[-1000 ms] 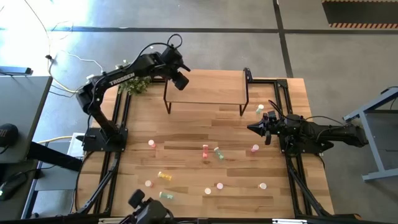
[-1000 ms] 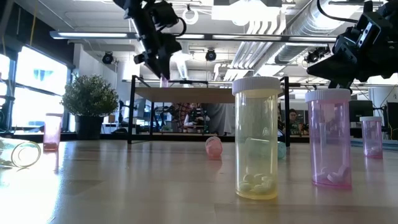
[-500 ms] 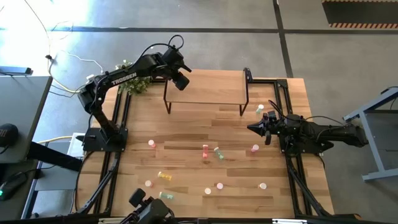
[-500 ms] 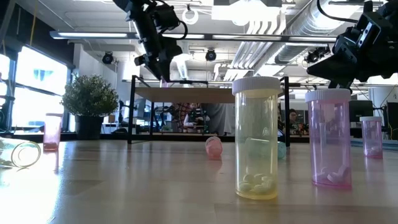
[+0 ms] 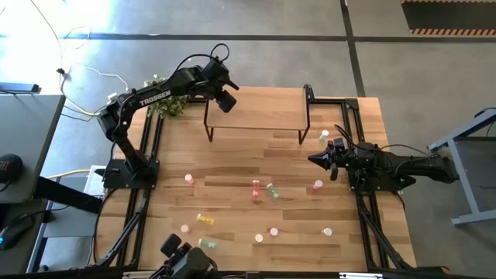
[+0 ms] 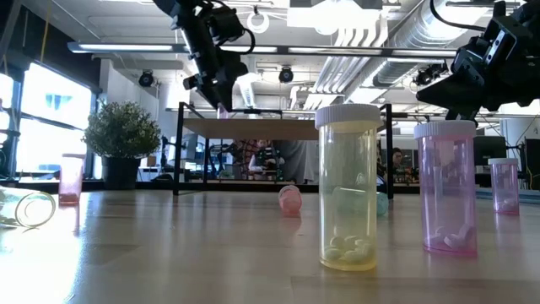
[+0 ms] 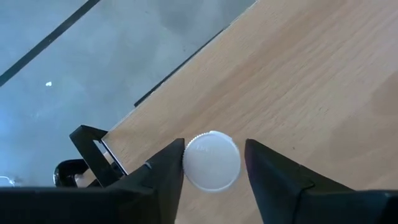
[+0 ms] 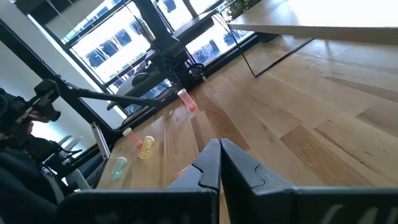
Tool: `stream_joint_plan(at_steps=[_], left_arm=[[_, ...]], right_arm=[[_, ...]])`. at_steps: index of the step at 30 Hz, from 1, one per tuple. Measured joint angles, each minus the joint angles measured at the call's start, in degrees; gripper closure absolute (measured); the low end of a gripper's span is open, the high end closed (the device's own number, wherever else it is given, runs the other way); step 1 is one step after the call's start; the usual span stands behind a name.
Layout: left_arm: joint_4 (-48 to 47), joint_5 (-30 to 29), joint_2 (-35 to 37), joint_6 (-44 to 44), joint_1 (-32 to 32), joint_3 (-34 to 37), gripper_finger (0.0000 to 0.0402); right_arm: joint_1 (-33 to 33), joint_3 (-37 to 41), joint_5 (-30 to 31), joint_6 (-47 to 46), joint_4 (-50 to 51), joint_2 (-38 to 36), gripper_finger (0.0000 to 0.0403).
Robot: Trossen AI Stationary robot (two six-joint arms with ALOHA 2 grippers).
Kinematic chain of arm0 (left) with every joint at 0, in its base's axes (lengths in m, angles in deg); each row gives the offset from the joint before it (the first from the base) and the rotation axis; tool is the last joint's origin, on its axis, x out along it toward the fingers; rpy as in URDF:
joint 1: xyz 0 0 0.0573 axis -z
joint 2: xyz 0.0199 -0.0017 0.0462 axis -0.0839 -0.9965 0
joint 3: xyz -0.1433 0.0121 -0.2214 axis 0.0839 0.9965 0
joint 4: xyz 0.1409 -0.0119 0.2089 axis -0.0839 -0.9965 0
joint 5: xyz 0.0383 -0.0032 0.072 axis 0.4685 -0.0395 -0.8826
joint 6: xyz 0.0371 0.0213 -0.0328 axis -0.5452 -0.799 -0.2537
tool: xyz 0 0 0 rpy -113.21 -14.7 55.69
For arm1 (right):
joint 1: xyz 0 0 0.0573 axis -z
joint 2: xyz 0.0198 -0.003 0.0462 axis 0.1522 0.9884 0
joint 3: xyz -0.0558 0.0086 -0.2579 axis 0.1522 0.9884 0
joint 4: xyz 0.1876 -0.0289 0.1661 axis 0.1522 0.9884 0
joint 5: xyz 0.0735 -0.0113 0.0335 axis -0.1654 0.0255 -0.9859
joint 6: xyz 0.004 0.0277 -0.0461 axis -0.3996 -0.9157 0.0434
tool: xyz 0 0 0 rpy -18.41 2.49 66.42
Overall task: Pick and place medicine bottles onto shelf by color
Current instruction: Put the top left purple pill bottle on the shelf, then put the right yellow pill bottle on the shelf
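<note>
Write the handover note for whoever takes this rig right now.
Left end effector: over the shelf's left end, fingers either side of a white-capped bottle, apparently pink in the low view; grip released.
Right end effector: shut, empty, waiting above the table's right side.
Done: one bottle released on the shelf.
Left: about ten bottles on the table, among them a yellow one and a pink one near the front; one green bottle by the shelf's right leg.

"trossen" on left arm [image 5: 152, 96]
</note>
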Motion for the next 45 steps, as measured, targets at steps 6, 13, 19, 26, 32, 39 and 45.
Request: stream_joint_plan(at_steps=[6,13,19,26,32,39,45], left_arm=[[0.2,-1.7,0.0,0.0,0.0,0.0,0.0205],[2.2,-1.4,0.7,0.1,0.0,0.0,0.0193],[4.3,-3.2,2.4,-0.5,0.0,0.0,0.0192],[3.5,-0.8,4.4,-0.5,0.7,-6.0,0.0192],[3.9,3.4,7.4,-0.5,4.1,-10.5,0.0192],[3.8,5.7,12.2,2.2,11.3,-10.6,0.0192],[2.7,5.6,14.3,6.4,18.3,-9.6,0.0192]], right_arm=[[0.0,0.0,0.0,0.0,0.0,0.0,0.0403],[0.0,0.0,0.0,0.0,0.0,0.0,0.0403],[0.0,0.0,0.0,-0.2,0.0,0.0,0.0403],[0.0,0.0,0.0,-7.9,-0.5,0.0,0.0403],[0.1,0.0,0.2,-13.5,-0.5,0.0,0.0403],[0.1,0.0,0.2,-13.5,-3.4,0.0,0.0403],[0.1,0.0,-0.5,-13.5,-10.0,0.0,0.0403]])
